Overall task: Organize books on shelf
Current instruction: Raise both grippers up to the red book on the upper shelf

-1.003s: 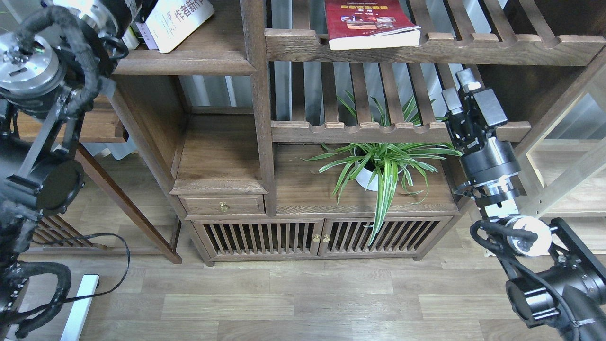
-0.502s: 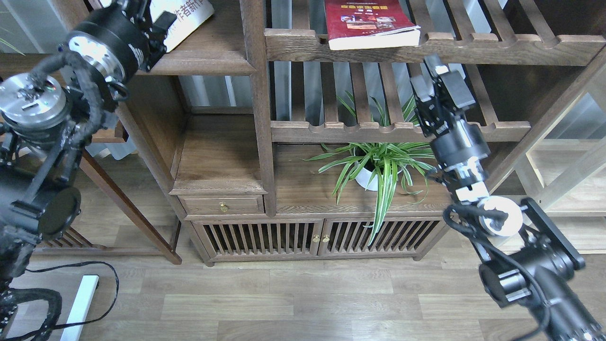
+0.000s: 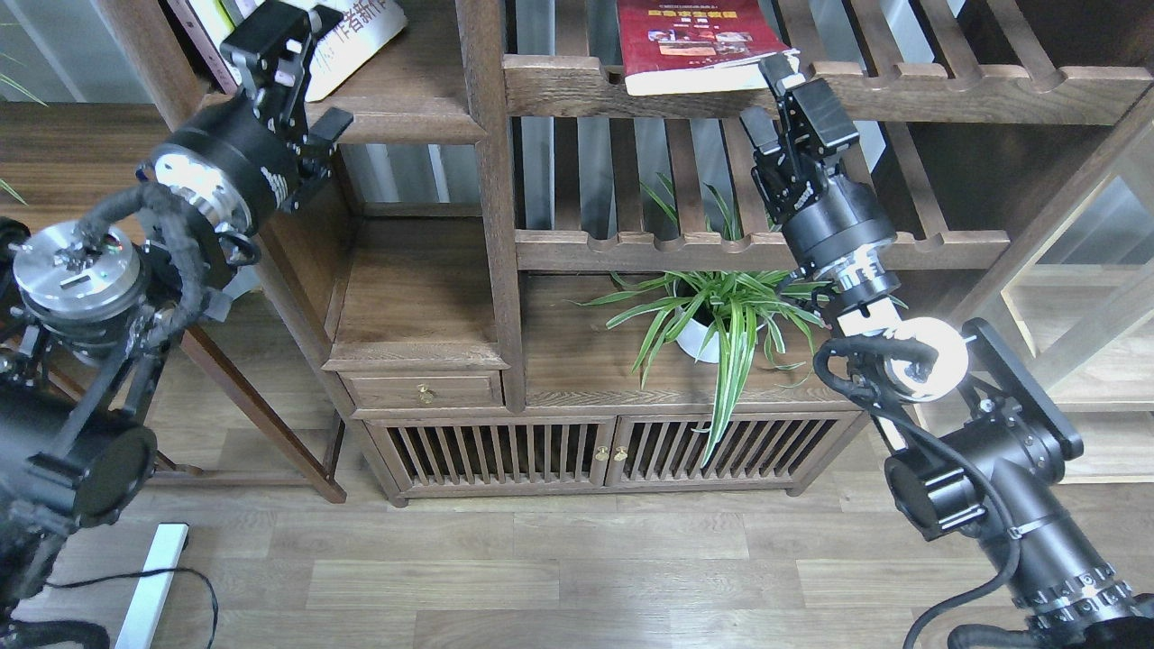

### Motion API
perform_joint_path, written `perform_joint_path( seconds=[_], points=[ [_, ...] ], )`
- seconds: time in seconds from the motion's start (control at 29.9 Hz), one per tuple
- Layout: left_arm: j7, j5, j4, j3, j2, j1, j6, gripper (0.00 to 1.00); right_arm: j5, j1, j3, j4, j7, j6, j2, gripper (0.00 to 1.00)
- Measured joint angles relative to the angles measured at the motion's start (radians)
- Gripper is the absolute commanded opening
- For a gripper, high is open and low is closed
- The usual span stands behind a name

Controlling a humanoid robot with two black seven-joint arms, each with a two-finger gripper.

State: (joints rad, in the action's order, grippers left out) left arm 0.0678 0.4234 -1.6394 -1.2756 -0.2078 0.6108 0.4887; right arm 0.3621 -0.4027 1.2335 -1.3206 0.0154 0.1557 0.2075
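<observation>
- The left gripper point(image 3: 293, 54) is raised at the front edge of the solid plank shelf point(image 3: 397, 113); its jaws are open, though how wide cannot be told.
- A large white book with dark characters point(image 3: 356, 31) lies tilted on that shelf.
- The right gripper point(image 3: 780, 77) is positioned just below the dark red book point(image 3: 694, 41) on the slatted shelf point(image 3: 902, 90), jaws slightly apart.

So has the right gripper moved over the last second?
Yes. The right gripper has risen and shifted left, from beside the lower slatted rail up to the near right corner of the dark red book.
</observation>
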Motion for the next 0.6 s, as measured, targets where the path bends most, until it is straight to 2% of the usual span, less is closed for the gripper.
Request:
perform_joint_path(
  seconds=[0.2,0.6],
  points=[
    [0.001,0.0,-0.002,0.005,0.001,-0.033,0.0,0.98,0.0,-0.018,-0.025,0.0,0.0,-0.039,-0.005,0.77],
    [-0.002,-0.001,-0.002,0.007,-0.001,-0.096,0.0,0.98,0.0,-0.039,-0.038,0.0,-0.001,-0.044,-0.007,0.79]
  ],
)
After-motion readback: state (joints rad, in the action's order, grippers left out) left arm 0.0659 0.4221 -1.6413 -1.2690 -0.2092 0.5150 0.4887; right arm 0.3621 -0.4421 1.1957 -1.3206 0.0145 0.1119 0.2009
